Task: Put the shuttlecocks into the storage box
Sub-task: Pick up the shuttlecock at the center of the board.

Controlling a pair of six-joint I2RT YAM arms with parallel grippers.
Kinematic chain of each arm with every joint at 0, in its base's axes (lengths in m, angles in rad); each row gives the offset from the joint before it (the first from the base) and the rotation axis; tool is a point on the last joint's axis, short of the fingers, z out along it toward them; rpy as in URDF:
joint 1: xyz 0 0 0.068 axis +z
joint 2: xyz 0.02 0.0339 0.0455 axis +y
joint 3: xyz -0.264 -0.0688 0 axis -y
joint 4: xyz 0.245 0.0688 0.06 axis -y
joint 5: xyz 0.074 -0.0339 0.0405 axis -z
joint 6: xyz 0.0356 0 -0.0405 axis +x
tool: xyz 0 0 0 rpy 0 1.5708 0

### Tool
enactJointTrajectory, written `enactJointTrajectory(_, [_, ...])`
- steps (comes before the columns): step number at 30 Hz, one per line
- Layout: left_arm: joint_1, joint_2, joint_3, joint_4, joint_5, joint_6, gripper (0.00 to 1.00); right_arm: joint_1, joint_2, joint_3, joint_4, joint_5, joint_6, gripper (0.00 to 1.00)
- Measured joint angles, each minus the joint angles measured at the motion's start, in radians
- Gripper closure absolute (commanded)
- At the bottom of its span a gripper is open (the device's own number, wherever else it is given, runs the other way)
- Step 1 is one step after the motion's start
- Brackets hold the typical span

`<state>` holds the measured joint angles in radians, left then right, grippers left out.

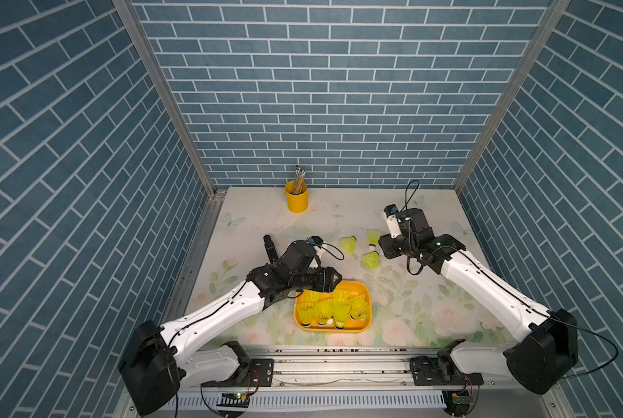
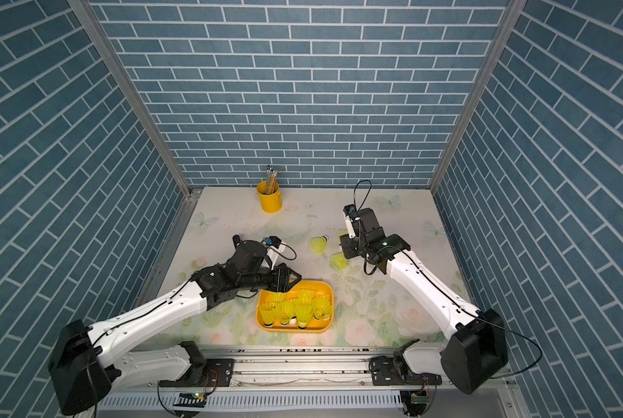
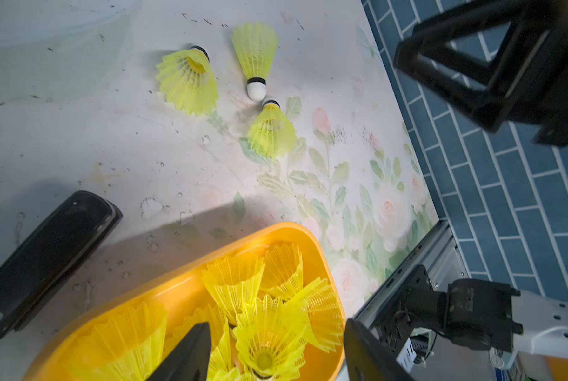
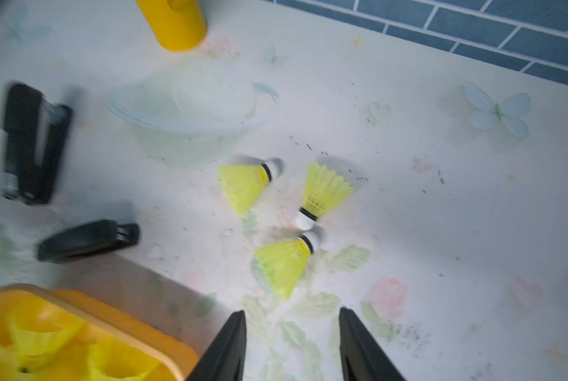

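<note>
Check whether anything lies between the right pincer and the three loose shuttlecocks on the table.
Nothing visible does. The open right pincer faces the three neon yellow-green plastic shuttlecocks, with only the floral-print table surface between them.

In both top views the left arm [image 1: 212,318] is covering the upper-left of the box [image 1: 324,328]; shuttlecocks [image 4: 243,184] are blurring in the right wrist view.

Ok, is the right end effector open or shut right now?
Open. The right end effector shows its fingers apart over the table, nothing between them.

overhead pair; wrist close-ups on shuttlecocks [image 3: 272,133]
</note>
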<state>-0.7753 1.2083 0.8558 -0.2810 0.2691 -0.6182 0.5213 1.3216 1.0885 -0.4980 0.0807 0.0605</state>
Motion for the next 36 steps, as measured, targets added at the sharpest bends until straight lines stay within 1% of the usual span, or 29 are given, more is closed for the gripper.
enactJointTrajectory(2, [0.018,0.036,0.011,0.018,0.000,-0.008,0.30,-0.068,0.020,-0.028,0.026,-0.044,-0.105,0.51])
enactJointTrajectory(4, [0.025,0.072,0.034,0.030,0.000,-0.013,0.30,-0.127,0.046,-0.030,0.042,-0.087,-0.182,0.51])
enactJointTrajectory(7, [0.027,0.127,0.080,0.048,0.005,-0.014,0.30,-0.185,0.093,-0.020,0.063,-0.121,-0.261,0.52])
enactJointTrajectory(11, [0.029,0.195,0.127,0.073,0.010,-0.012,0.30,-0.190,0.206,0.034,0.079,-0.128,-0.358,0.51])
enactJointTrajectory(14, [0.036,0.234,0.136,0.082,0.013,-0.006,0.30,-0.190,0.260,0.024,0.099,-0.116,-0.452,0.49])
enactJointTrajectory(21, [0.066,0.267,0.136,0.097,0.013,0.002,0.30,-0.189,0.268,-0.113,0.158,-0.092,-0.754,0.46])
enactJointTrajectory(26, [0.076,0.275,0.135,0.103,0.013,0.005,0.30,-0.189,0.282,-0.128,0.200,-0.098,-0.924,0.45])
enactJointTrajectory(32, [0.085,0.271,0.128,0.108,0.014,0.006,0.30,-0.188,0.335,-0.135,0.267,-0.157,-1.041,0.40])
enactJointTrajectory(36, [0.090,0.263,0.121,0.109,0.017,0.007,0.30,-0.185,0.361,-0.138,0.283,-0.211,-1.098,0.40])
